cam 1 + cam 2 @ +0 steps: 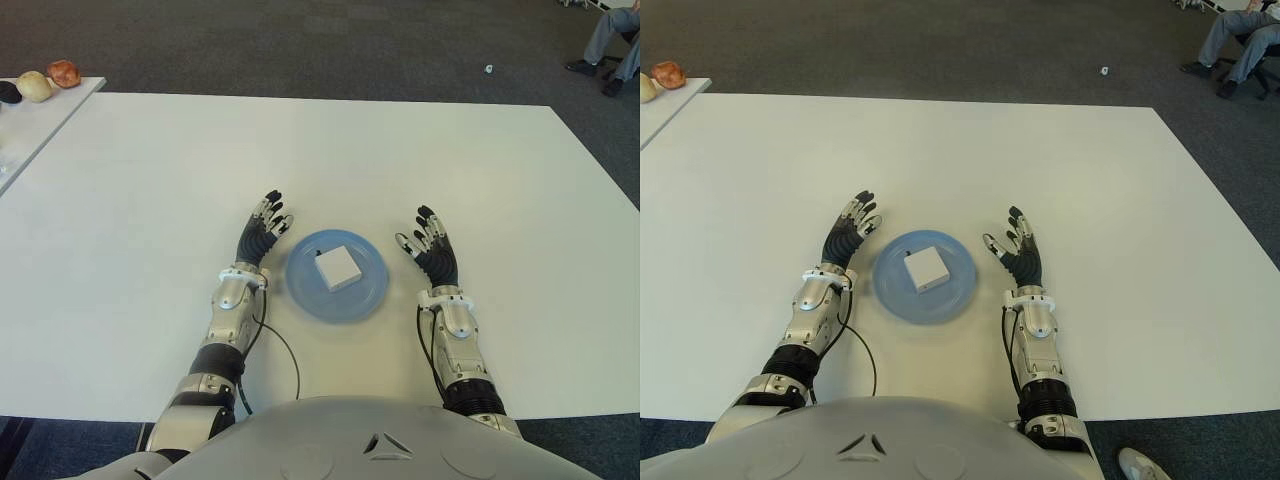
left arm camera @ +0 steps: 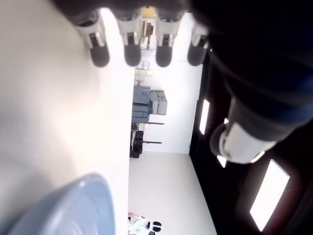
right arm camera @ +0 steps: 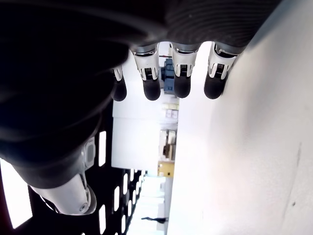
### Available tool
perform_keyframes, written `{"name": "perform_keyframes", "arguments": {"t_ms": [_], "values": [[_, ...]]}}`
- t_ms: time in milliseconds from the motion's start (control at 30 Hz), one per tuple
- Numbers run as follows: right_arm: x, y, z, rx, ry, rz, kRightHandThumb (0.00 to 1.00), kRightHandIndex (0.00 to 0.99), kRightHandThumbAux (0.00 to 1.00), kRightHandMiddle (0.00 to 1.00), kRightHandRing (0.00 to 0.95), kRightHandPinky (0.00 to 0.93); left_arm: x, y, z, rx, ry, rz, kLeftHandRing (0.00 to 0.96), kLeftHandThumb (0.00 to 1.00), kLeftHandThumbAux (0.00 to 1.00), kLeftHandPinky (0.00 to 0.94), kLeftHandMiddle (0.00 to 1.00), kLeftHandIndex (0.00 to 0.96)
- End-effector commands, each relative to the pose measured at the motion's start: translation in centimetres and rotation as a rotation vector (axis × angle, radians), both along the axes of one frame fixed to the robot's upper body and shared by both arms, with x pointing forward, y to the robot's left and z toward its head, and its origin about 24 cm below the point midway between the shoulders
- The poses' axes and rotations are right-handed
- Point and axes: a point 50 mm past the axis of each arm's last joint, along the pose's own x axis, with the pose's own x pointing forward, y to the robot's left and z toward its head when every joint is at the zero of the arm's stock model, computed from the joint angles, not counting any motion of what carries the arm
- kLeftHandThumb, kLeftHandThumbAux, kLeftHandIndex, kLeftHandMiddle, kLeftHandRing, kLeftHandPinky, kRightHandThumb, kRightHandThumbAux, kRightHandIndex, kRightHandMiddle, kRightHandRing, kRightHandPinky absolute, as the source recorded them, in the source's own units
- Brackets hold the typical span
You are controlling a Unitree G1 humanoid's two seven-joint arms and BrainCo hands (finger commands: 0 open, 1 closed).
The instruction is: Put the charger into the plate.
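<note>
Charger [image 1: 337, 267]: white, square, flat inside the plate, close to its middle, a little turned against the worktop edge.
Plate [image 1: 303, 290]: pale blue, round, on the worktop [image 1: 150, 200], straight in front of the body, between the two hands.
Left hand [image 1: 262, 231]: just beside the plate on its left, palm turned toward it; fingers [image 2: 132, 49] straight and spread, holding nothing.
Right hand [image 1: 430, 243]: near the plate on its right, a small gap between them; fingers [image 3: 182, 81] straight and spread as well, empty.
Contact of the hands with the worktop: cannot tell from these views.
Step in hand: probably the end of the task, because the charger already lies in the plate and both hands are off it.
How to do it well: draw both hands away outward and toward the body, not across the plate; keep the fingers open to avoid catching the rim; keep the left hand moving away from the rim, since it is the closer one and a small push can slide the plate.
Risk: light plate on a smooth top, probably easy to shift; the charger, flat and low, unlikely to tip.
Other things: some round items [image 1: 36, 84] on a second table at the far left; a person's legs [image 1: 610, 40] at the far right, well apart from the work.
</note>
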Motion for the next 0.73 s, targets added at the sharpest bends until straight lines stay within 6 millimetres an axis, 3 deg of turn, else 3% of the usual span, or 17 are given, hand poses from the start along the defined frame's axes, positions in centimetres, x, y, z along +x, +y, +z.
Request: {"name": "perform_keyframes", "arguments": {"t_ms": [33, 733], "values": [[-2.4, -0.6, -2.8, 0.016, 0.156, -0.033, 0.0, 0.045, 0.699, 0.046, 0.034, 0.051, -1.5, 0.1, -2.0, -0.022, 0.09, 0.051, 0.032, 0.0, 0.672, 0.046, 0.047, 0.028], [-2.6, -1.6, -2.1, -0.008, 0.155, -0.048, 0.0, 0.051, 0.652, 0.057, 0.039, 0.049, -1.2, -0.4, -1.9, -0.078, -0.016, 0.1, 0.052, 0.0, 0.649, 0.06, 0.073, 0.048]]}}
